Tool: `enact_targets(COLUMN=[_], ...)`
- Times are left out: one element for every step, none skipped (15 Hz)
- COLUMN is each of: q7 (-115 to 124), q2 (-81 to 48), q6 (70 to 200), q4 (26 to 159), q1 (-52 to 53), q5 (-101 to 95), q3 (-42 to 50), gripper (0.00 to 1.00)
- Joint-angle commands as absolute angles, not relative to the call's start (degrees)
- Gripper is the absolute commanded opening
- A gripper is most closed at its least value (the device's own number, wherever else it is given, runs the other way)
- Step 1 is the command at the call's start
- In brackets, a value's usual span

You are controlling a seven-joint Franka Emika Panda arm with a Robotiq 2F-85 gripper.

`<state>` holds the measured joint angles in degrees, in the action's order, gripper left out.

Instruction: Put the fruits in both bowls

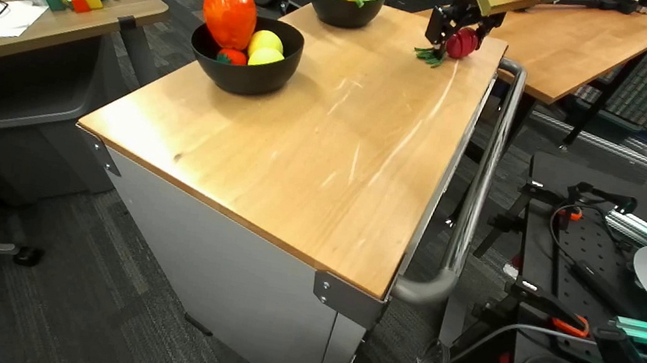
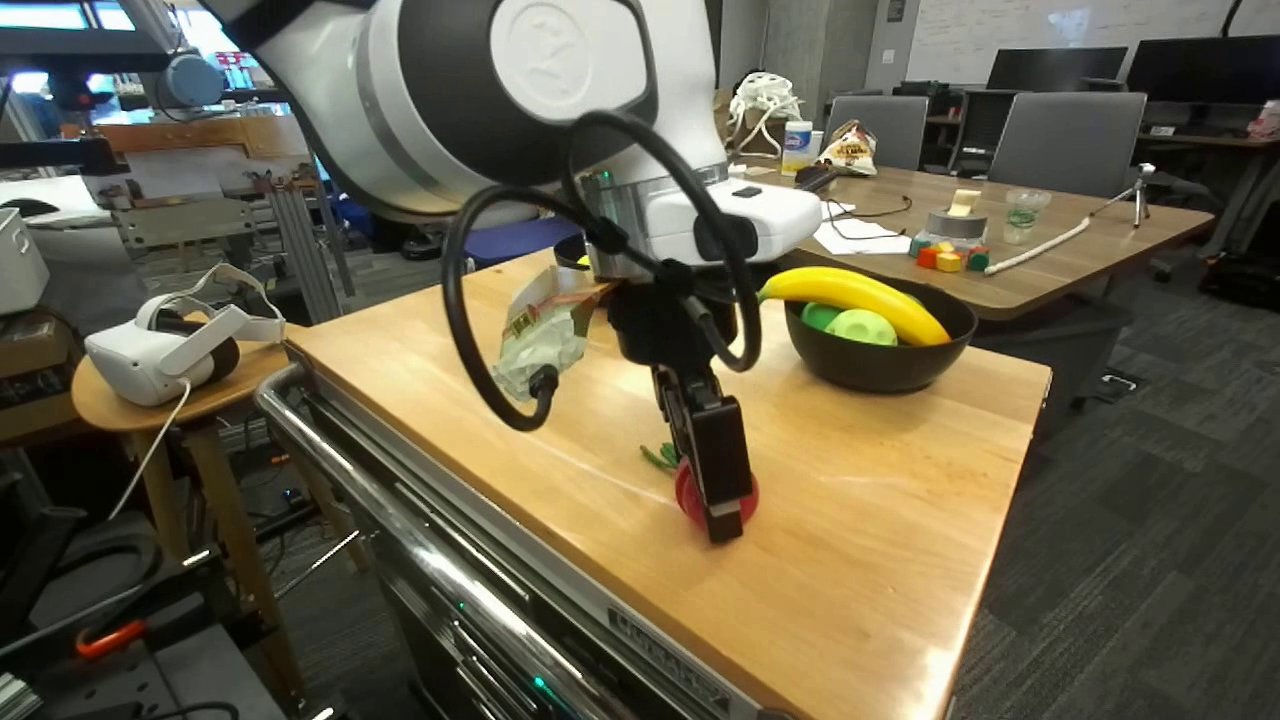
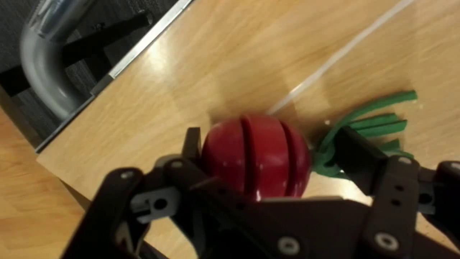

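A dark red radish-like piece (image 3: 257, 158) with green leaves (image 3: 377, 124) lies on the wooden cart top. My gripper (image 3: 267, 140) is lowered around it, open. In the wrist view one finger (image 3: 192, 142) stands close beside the red body; whether it touches I cannot tell. The opposite finger (image 3: 361, 158) is over the leaves, apart from the body. One black bowl (image 1: 242, 81) holds an orange-red pepper (image 1: 229, 16), a small red piece (image 1: 231, 57) and two yellow-green balls (image 1: 266, 50). The second bowl (image 1: 347, 15) holds a banana (image 2: 850, 295) and green pieces (image 2: 862, 328).
A metal handle rail (image 1: 490, 167) runs along the cart's side, close to the gripper. Another wooden table (image 1: 570, 45) adjoins the cart's far end. A stool with a headset (image 2: 180, 355) and a desk with blocks and tape (image 2: 955, 228) stand nearby. A cable (image 2: 455, 290) loops around the wrist.
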<state>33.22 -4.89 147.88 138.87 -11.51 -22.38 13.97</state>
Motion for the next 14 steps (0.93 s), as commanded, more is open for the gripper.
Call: enact_targets(q7=[33.14,33.16,33.35,33.85,33.41,33.17,33.17,33.33,33.77,33.62,33.01,33.36,32.48,31.98], q2=[-4.37,-4.13,-3.69,-3.19,-2.5,-0.83,0.76,3.14,3.94,4.99,5.97,6.33,6.44,5.25], q6=[151.27,151.75,152.27,153.1,153.26,153.17,153.42,153.54,153.7,153.48,153.37,153.05,153.53,154.32], q4=[140.71,140.77,140.86,140.97,141.01,140.95,140.86,140.52,139.83,138.98,138.12,136.51,135.03,132.59], q1=[-11.35,-11.24,-11.02,-10.69,-10.33,-9.49,-8.53,-7.18,-6.46,-5.65,-4.75,-3.91,-2.86,-1.82], q5=[-20.93,-20.69,-20.69,-20.95,-20.05,-19.26,-19.06,-20.0,-21.31,-21.79,-21.27,-21.95,-20.57,-19.52], q3=[14.65,14.58,14.43,14.26,13.81,12.96,11.99,10.61,9.55,7.94,6.02,3.95,1.95,0.07], gripper=[0.58,0.51,0.46,0.46,0.45,0.45,0.45,0.45,0.45,0.45,0.45,0.45,0.45,0.45])
